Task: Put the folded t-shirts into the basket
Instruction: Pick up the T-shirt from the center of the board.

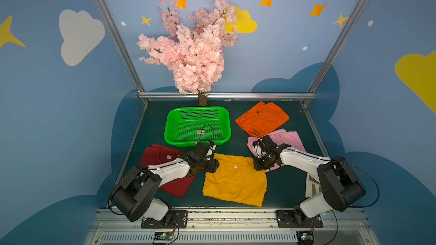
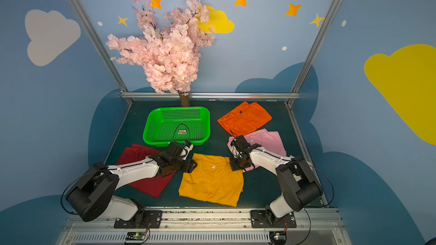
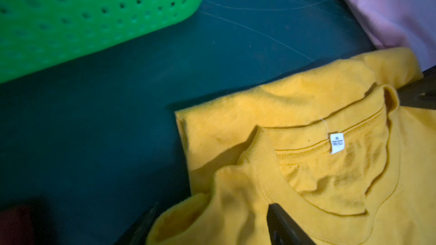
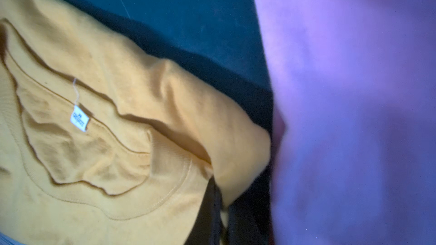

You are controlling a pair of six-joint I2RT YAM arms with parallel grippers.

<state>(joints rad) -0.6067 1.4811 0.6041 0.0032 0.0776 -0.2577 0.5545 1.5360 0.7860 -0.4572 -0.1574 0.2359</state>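
While both arms reach inward over the dark green tabletop (image 1: pixel 287 185), the stock stands as follows.

Item one: mustard-yellow folded cloth t-shirt (image 1: pixel 236 185), flat on the table between the two pairs of jaws, with its collar and white neck label (image 3: pixel 337 143) facing up.

Left gripper (image 1: pixel 213 166): jaws apart, straddling the collar-side corner nearest it. In the left wrist view one dark finger (image 3: pixel 285 227) lies on the cloth, and the corner bunches up between the pair.

Right gripper (image 1: pixel 258 166): jaws closed, pinching the opposite collar-side corner. In the right wrist view the cloth runs down between its dark fingers (image 4: pixel 212 220).

Item two: bright green rectangular perforated plastic basket (image 1: pixel 198 109), just beyond the left jaws, with a small sticker (image 1: pixel 201 131) on its floor.

Item three: dark red folded t-shirt (image 1: pixel 155 156), on the table behind the left jaws, partly under that arm.

Item four: light pink folded t-shirt (image 1: pixel 291 140), just beside the right jaws and the yellow corner they hold, partly under that arm.

Item five: bright orange folded t-shirt (image 1: pixel 262 117), well beyond the right jaws, on the table beside the basket.
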